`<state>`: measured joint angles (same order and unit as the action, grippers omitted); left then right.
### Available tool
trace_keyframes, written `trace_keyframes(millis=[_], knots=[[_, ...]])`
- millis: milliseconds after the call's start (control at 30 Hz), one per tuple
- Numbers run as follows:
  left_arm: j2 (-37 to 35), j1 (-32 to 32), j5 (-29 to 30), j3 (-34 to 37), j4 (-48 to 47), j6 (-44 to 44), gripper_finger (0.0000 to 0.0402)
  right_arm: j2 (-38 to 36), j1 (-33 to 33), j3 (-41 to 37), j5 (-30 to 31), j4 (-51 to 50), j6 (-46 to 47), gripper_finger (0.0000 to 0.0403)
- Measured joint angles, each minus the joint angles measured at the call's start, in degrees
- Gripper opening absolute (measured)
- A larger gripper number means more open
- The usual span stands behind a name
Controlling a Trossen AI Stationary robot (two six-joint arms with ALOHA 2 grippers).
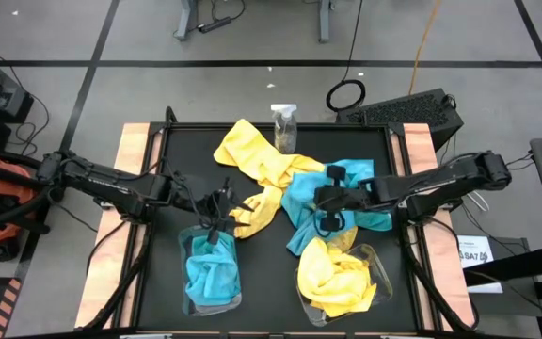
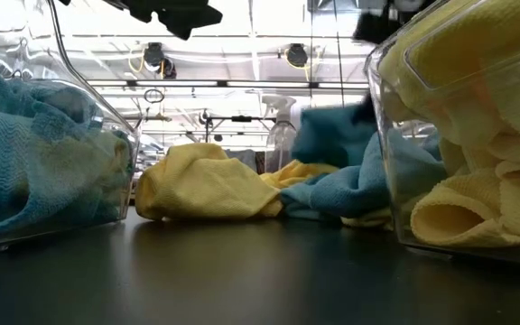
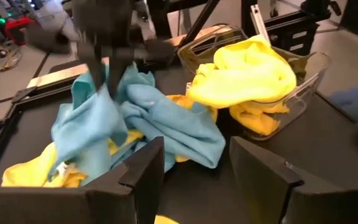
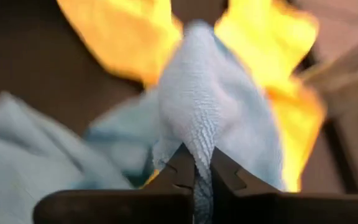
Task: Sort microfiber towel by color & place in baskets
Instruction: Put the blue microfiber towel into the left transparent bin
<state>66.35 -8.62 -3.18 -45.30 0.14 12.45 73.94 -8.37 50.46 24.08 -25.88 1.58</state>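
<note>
Partly sorted. Left basket (image 1: 234, 301) holds turquoise cloths, right basket (image 1: 380, 271) yellow ones. On the worktop (image 1: 262, 268) a mixed pile of yellow and turquoise towels (image 1: 252, 160) remains. Right gripper (image 1: 322, 200): jaws pinching a turquoise towel (image 1: 301, 202) at the pile. Left gripper (image 1: 222, 209): jaws spread, empty, near the left basket.

Low view cuts both baskets (image 2: 382, 108) off at the pic's edges, spray bottle (image 2: 281, 135) is half hidden behind the towel pile (image 2: 208, 185), and in the right wrist view the yellow cloth (image 4: 263, 37) behind the pinched blue towel (image 4: 194, 93) is just blur.
</note>
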Motion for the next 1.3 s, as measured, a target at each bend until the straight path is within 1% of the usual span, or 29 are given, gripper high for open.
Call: trace_keyframes(millis=[167, 300, 400, 500, 600, 633, 700, 733, 867, 933, 1000, 1100, 1133, 1233, 1300], knots=[[1.02, 0.02, 0.28, 0.0, 1.55, 0.11, 0.019, -1.77, -3.76, 7.47, 3.23, -0.03, -4.5, 0.0002], [2.9, -0.01, 0.35, -0.01, 4.18, 0.88, 0.019, -1.95, -6.85, 14.12, 3.11, 0.13, -8.31, 0.0001], [4.69, 0.05, 0.58, -0.02, 8.24, 1.77, 0.019, -1.86, -9.12, 17.81, 2.98, 1.47, -11.6, 0.0001], [6.42, 0.14, 3.77, -0.02, 13.28, 2.87, 0.019, -1.8, -11.22, 21.3, 2.85, 2.26, -14.54, 0.0001], [7.51, 0.28, 10.01, -0.02, 17.33, 4.44, 0.0192, -1.71, -12.89, 23.94, 2.41, 3.41, -16.57, 0.0001], [7.7, 0.34, 11.44, -0.02, 18.58, 4.56, 0.0196, -1.6, -13.36, 24.6, 1.96, 3.66, -17.15, 0.0001], [8.1, 0.46, 11.98, -0.02, 20.72, 4.87, 0.0214, -1.52, -14.43, 25.36, 0.88, 4.52, -18.23, 0.0], [8.39, 0.48, 11.24, -0.02, 22.02, 4.83, 0.0227, -1.52, -14.84, 25.55, 0.3, 5.09, -18.73, 0.0], [9.72, 0.4, 5.25, -0.03, 28.51, 3.67, 0.0291, -1.07, -15.2, 25.7, -3.96, 7.8, -19.79, 0.0], [10.83, 1.03, 0.6, -0.57, 29.54, 2.15, 0.0321, -0.45, -15.16, 25.7, -6.04, 9.07, -20.83, 0.0], [12.49, 1.79, -4.23, -1.71, 29.49, -0.21, 0.0343, 0.55, -15.11, 25.7, -7.57, 11.22, -22.09, 0.0], [15.59, 2.67, -11.74, -3.64, 29.55, -3.14, 0.0358, 1.77, -15.11, 25.7, -8.0, 13.35, -24.67, 0.0], [16.74, 2.74, -13.29, -4.32, 29.53, -3.65, 0.0359, 2.15, -15.04, 25.7, -8.06, 14.49, -25.31, 0.0], [20.05, 2.71, -14.24, -6.58, 29.33, -4.67, 0.036, 2.75, -14.83, 25.7, -9.8, 15.97, -26.5, 0.0], [21.45, 2.75, -16.87, -7.61, 29.69, -4.63, 0.036, 2.84, -14.81, 25.68, -10.58, 16.79, -26.52, 0.0]])
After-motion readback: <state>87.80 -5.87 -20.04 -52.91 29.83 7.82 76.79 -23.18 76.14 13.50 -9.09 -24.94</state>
